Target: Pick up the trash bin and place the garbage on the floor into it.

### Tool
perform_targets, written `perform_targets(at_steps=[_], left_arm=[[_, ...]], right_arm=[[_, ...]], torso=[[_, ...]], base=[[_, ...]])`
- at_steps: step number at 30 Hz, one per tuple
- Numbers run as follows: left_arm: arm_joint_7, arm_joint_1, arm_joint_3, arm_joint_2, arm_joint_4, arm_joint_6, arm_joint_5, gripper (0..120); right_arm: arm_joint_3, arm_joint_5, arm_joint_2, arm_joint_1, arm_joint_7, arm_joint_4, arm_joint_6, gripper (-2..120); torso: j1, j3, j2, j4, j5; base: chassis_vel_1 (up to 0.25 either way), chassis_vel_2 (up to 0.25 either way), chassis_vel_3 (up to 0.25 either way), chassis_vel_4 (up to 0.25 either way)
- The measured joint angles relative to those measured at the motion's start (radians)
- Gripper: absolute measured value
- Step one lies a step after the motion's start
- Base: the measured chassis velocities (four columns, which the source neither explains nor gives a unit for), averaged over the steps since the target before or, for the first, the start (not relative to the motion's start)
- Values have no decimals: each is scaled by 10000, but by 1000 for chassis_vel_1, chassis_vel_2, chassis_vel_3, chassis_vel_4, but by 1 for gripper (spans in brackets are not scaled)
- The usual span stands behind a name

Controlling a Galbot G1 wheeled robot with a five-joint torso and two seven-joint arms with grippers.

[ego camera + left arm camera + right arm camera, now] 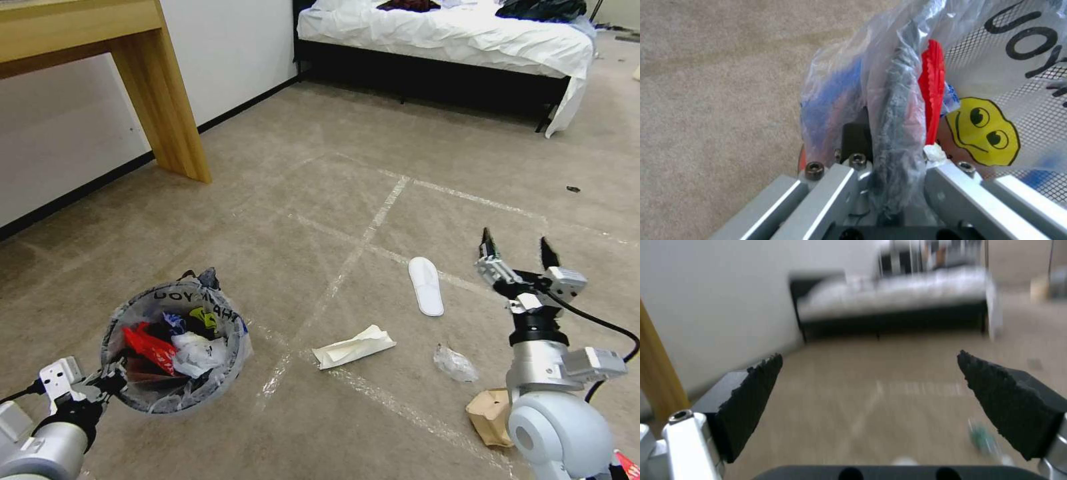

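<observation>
Head view: the trash bin (pixel 175 350), a round mesh one lined with a clear bag with black letters, holds red wrappers, white tissue and dark scraps. The left gripper (pixel 110 381) has its jaws clamped on the near rim. The right gripper (pixel 521 250) hovers with jaws wide apart and empty, above the carpet. On the floor lie a white slipper sole (pixel 426 285), a folded tissue (pixel 353 347), a clear wrapper (pixel 455 363) and a tan paper bag (pixel 490 417).

light: bright, even, soft shadows | head view: sharp | right wrist view: motion-blurred, bed (pixel 893 303) at 12 o'clock smeared
</observation>
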Motion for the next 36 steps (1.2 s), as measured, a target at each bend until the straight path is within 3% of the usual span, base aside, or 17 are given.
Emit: perform_targets(at_steps=[2,3,5,10,12,13,14,18,23,24,25,26,28,31,33,36], left_arm=[[1,9,-3,-34,8,0,2,1],[1,9,-3,-34,8,0,2,1],[13,14,4,-83,17,-4,22,1],[25,12,7,-103,23,-16,34,1],[29,-29,-3,-70,87,-24,30,1],[29,-29,-3,-70,87,-24,30,1],[38,-41,-10,-21,149,-37,28,1],[60,-26,-31,4,204,-52,27,1],[69,-44,-63,127,271,-73,-6,1],[73,-50,-63,141,289,-76,-12,1],[73,-50,-63,141,289,-76,-12,1],[88,-49,-57,124,311,-89,-10,1],[135,-35,-30,80,353,-122,8,1],[148,-33,-16,59,383,-136,31,1],[159,-41,12,2,437,-180,113,1],[184,-44,31,-61,457,-202,159,1]], right_arm=[[-427,1150,-964,261,948,82,-1868,100],[-427,1150,-964,261,948,82,-1868,100],[-751,1940,-1413,528,1452,-62,-2886,100],[-1005,3142,-1773,821,1986,-280,-3981,100],[-1075,4632,-1788,1039,2904,-319,-4810,100],[-1075,4632,-1788,1039,2904,-319,-4810,100],[-1116,5464,-1721,1095,3396,-449,-5160,100],[-1232,5735,-1663,1129,3602,-811,-5254,100],[-1493,4507,-1862,1206,2626,-1746,-4995,100],[-1637,3413,-2220,1260,1520,-2023,-4531,100],[-1637,3413,-2220,1260,1520,-2023,-4531,100],[-1973,2053,-2727,1322,283,-2458,-3770,100],[-2585,329,-3364,1444,-1086,-3158,-2732,100],[-2960,-336,-3726,1517,-1667,-3495,-2318,100],[-3719,-1759,-4567,1715,-2932,-4125,-1734,100],[-4265,-2681,-5097,1921,-3713,-4483,-1712,100]], torso=[[0,0,0,0,-1],[0,0,0,0,-1],[-1,0,0,2,-1],[0,1,0,1,0],[0,0,0,1,-2],[0,0,0,1,-2],[1,0,0,1,-2],[0,0,0,0,-2],[0,0,0,-1,2],[0,0,0,0,-3],[0,0,0,0,-3],[1,0,0,1,-1],[0,0,0,0,0],[0,1,-1,0,5],[0,0,0,1,-2],[1,0,0,-1,0]], base=[[0,0,0,0],[0,0,0,0],[0,0,0,0],[0,0,0,0],[0,0,0,0],[0,0,0,0],[0,0,0,0],[0,0,0,0],[0,0,0,0],[0,0,0,0],[0,0,0,0],[0,0,0,0],[0,0,0,0],[0,0,0,0],[0,0,0,0],[0,0,0,0]])
